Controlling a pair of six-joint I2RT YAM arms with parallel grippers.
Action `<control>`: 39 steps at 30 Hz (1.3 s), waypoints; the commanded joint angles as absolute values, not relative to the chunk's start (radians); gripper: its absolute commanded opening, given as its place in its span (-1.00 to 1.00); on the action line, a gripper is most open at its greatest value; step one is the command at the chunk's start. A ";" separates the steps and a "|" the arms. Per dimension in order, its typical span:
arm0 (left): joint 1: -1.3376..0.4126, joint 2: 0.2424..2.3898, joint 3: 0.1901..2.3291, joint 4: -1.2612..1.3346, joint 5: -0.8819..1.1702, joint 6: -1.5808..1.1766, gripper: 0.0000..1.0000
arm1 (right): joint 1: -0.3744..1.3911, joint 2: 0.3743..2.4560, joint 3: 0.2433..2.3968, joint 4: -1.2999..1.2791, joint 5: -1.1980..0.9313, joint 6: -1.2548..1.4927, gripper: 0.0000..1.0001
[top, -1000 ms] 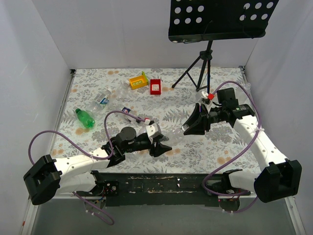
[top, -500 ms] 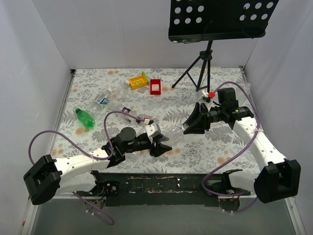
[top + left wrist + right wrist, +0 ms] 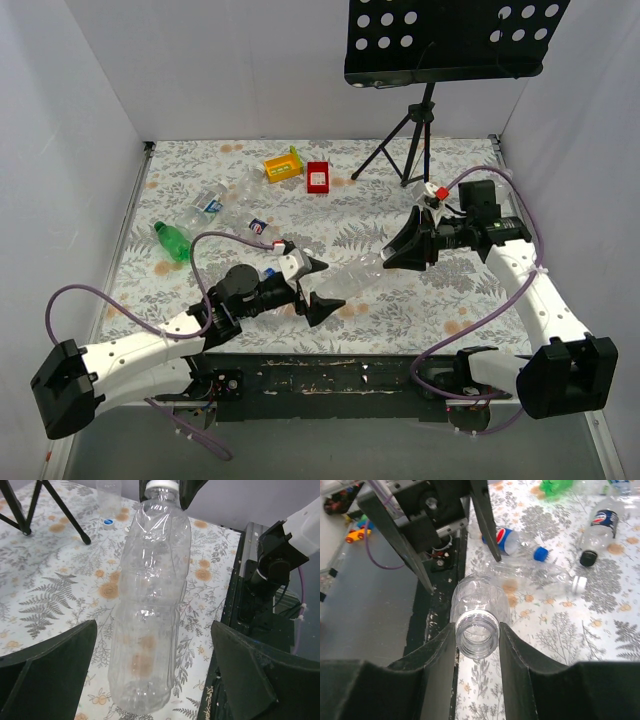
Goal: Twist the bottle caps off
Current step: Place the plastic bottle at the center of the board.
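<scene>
Clear plastic fills our view: a clear bottle (image 3: 150, 580) lies lengthwise between both arms. Our right gripper (image 3: 477, 629) pinches the clear bottle at its neck, and the mouth faces the wrist camera, looking open. Our left gripper (image 3: 153, 624) stands spread wide, one finger on each side of the clear bottle's base, apart from it. Past that base, off to one side, other bottles lie on the table (image 3: 430, 300), wearing a blue cap (image 3: 538, 554), a white cap (image 3: 578, 582) and a dark cap (image 3: 588, 557).
</scene>
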State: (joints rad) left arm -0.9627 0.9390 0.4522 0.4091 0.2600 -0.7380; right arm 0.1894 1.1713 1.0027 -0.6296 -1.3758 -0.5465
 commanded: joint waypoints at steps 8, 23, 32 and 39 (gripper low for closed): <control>-0.962 0.750 0.571 0.043 0.075 -0.459 0.96 | 0.080 1.135 1.189 -0.994 -1.142 -0.824 -0.97; -0.962 0.661 0.489 0.011 -0.133 -0.374 0.96 | -0.149 1.109 1.351 -1.244 -0.870 -0.891 -0.97; -0.962 0.661 0.431 0.044 -0.167 -0.387 0.96 | -0.316 1.112 1.381 -1.304 -0.764 -0.916 -0.97; -0.962 0.650 0.417 0.066 -0.135 -0.396 0.96 | -0.416 1.170 1.428 -1.304 -0.692 -0.902 -0.97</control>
State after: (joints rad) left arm -0.9623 0.6670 0.4210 0.0372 -0.1425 -0.3901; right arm -0.3622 1.1358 1.3701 -1.2900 -0.7368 -0.9043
